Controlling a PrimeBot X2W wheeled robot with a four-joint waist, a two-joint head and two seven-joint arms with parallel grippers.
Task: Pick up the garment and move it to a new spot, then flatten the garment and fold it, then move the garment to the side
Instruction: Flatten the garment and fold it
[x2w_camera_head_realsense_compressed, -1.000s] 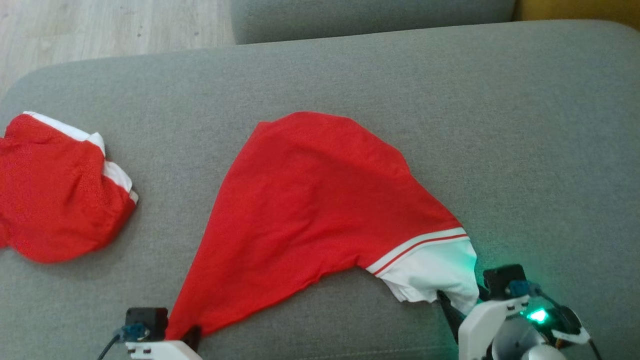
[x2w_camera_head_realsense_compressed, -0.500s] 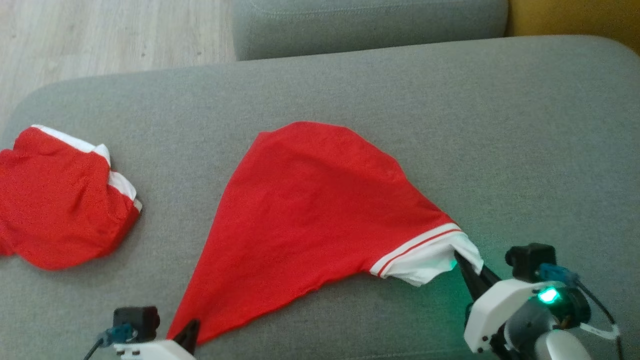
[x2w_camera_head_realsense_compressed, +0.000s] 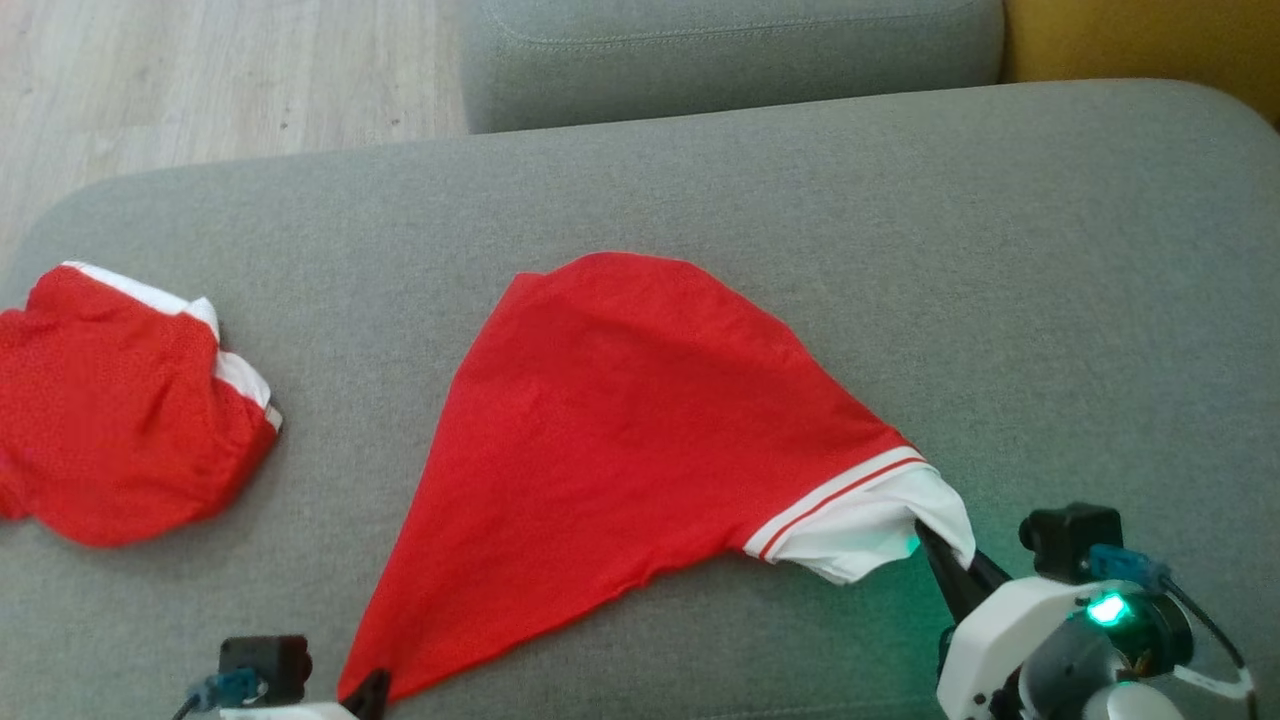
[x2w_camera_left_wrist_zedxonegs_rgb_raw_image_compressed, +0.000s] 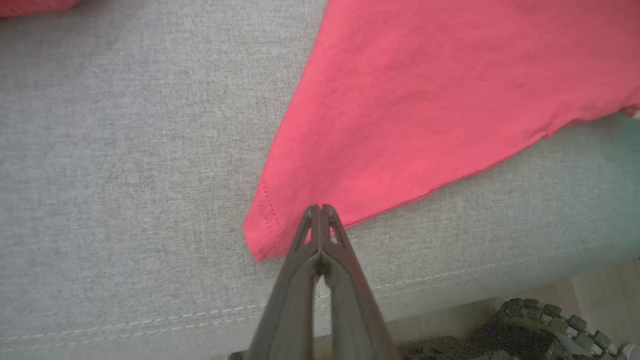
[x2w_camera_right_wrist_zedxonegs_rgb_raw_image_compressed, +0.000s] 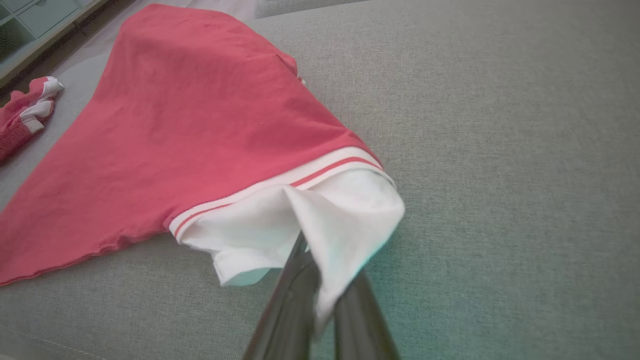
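- Head view: the red garment (x2w_camera_head_realsense_compressed: 620, 450) lies spread on the grey sofa cushion (x2w_camera_head_realsense_compressed: 1050, 300), stretched into a rough triangle between the two arms.
- Its near-left corner narrows to a point at the left fingers (x2w_camera_head_realsense_compressed: 375, 690), at the near edge of the cushion. How far these are parted cannot be told in this view.
- Its white cuff, edged with a red and white stripe, lies at the near right, draped over the tips of the right fingers (x2w_camera_head_realsense_compressed: 950, 575). A green light (x2w_camera_head_realsense_compressed: 1105, 608) glows on that wrist.
- A second red garment (x2w_camera_head_realsense_compressed: 120, 420) with white trim sits crumpled at the far left of the cushion, well apart from the first. Wooden floor (x2w_camera_head_realsense_compressed: 200, 70) lies beyond.
- Left wrist view: the left fingers (x2w_camera_left_wrist_zedxonegs_rgb_raw_image_compressed: 302, 265) are pressed together, their tips on the hemmed corner of the garment (x2w_camera_left_wrist_zedxonegs_rgb_raw_image_compressed: 450, 100), pinching it near the cushion's (x2w_camera_left_wrist_zedxonegs_rgb_raw_image_compressed: 125, 150) front seam.
- Right wrist view: the right fingers (x2w_camera_right_wrist_zedxonegs_rgb_raw_image_compressed: 292, 305) are closed on a fold of the white cuff, which hangs over them. The garment (x2w_camera_right_wrist_zedxonegs_rgb_raw_image_compressed: 200, 125) runs away to the left, towards the second red garment (x2w_camera_right_wrist_zedxonegs_rgb_raw_image_compressed: 25, 115).
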